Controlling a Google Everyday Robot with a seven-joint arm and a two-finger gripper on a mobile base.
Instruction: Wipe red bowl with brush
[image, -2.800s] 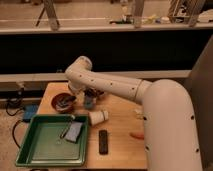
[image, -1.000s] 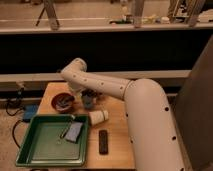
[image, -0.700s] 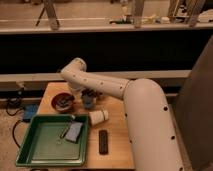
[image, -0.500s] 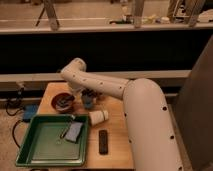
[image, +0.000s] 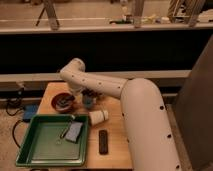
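The red bowl (image: 63, 103) stands on the left part of the small wooden table (image: 116, 150), just behind the green tray. A pale grey shape that looks like the brush head (image: 63, 104) lies inside the bowl; its handle does not show clearly. My white arm reaches in from the right, bends at the elbow (image: 75, 71) and comes down toward the bowl. My gripper (image: 74, 96) is at the bowl's right rim, mostly hidden by the arm.
A small blue cup (image: 88, 102) and a dark bowl (image: 93, 93) stand right of the red bowl. A white cup (image: 98, 116) lies on its side. A black flat object (image: 103, 141) lies near the front edge. The green tray (image: 45, 150) holds a blue-grey sponge (image: 74, 131) and a thin utensil (image: 63, 132).
Since 2.8 s ago the arm has shifted a little left toward the red bowl. Over the last second the arm still shifts slightly left.
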